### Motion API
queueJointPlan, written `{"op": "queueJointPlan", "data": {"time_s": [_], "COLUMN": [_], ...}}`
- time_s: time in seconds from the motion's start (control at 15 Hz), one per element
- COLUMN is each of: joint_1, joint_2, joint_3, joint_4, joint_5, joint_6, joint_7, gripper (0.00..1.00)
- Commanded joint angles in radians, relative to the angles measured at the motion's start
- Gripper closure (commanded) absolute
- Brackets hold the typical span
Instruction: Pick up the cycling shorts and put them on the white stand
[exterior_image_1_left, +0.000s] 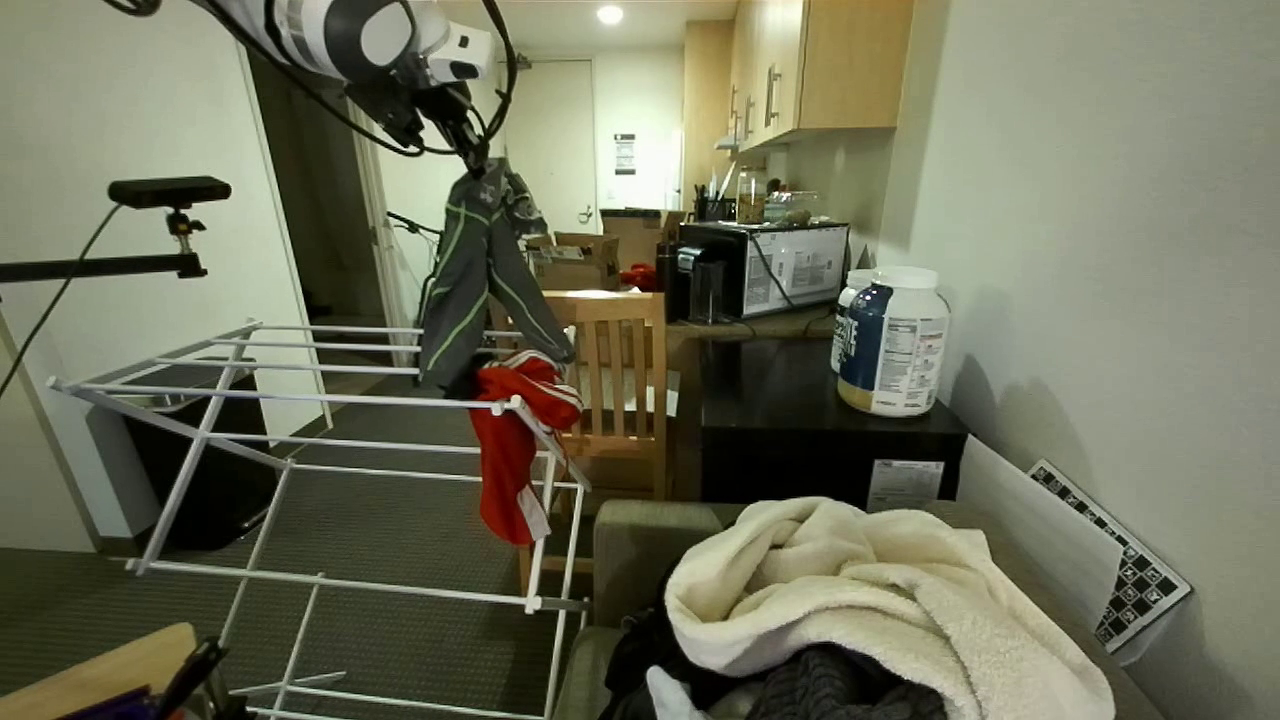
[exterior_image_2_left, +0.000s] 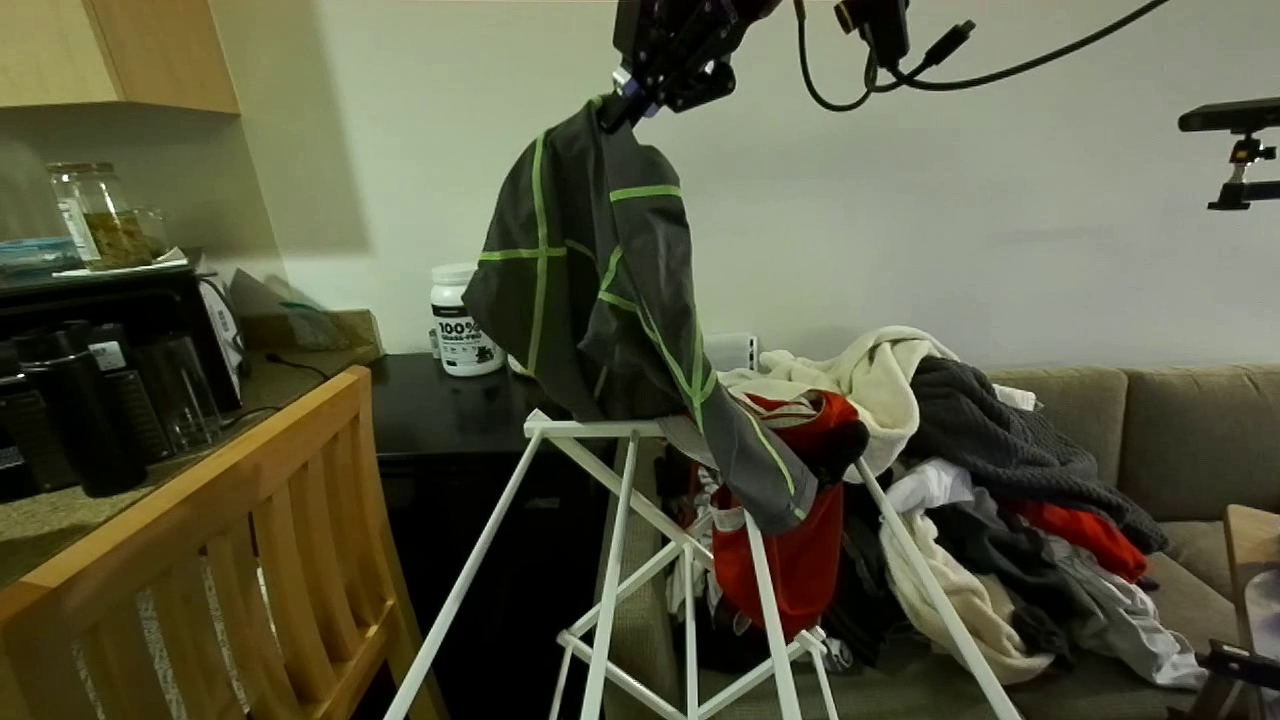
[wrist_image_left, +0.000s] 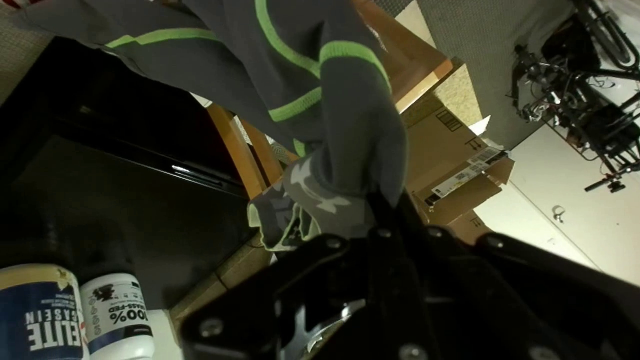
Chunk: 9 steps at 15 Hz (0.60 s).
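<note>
The cycling shorts (exterior_image_1_left: 478, 265) are dark grey with green seams and a camouflage-patterned waistband. My gripper (exterior_image_1_left: 476, 160) is shut on their upper end, and they hang down from it over the white stand (exterior_image_1_left: 300, 397). In an exterior view the shorts (exterior_image_2_left: 590, 290) cover part of the top end bar of the stand (exterior_image_2_left: 590, 429), and one leg slants down past it. Whether the cloth rests on the rails I cannot tell. In the wrist view the shorts (wrist_image_left: 280, 65) come out between the fingertips (wrist_image_left: 390, 200), which are partly hidden by cloth.
A red garment (exterior_image_1_left: 505, 450) with white stripes hangs over the stand's corner, close below the shorts. A wooden chair (exterior_image_1_left: 615, 370) stands behind. A black cabinet (exterior_image_1_left: 760, 375) bears white tubs (exterior_image_1_left: 905, 345). A sofa (exterior_image_2_left: 1180, 420) holds a cream blanket (exterior_image_1_left: 880, 590) and piled clothes.
</note>
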Motion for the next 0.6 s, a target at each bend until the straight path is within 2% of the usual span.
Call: {"op": "queueJointPlan", "data": {"time_s": [0.0,0.27,0.53], "joint_1": [0.006,0.015,0.028], "joint_2": [0.052,0.095,0.126], "joint_3": [-0.008,-0.025,-0.039], "joint_4": [0.036,0.063,0.096], "joint_5": [-0.100,-0.200,-0.255], "joint_6": [0.041,0.052,0.052], "joint_7": [0.109,0.201,0.257], "gripper": [0.99,0.99,0.99]}}
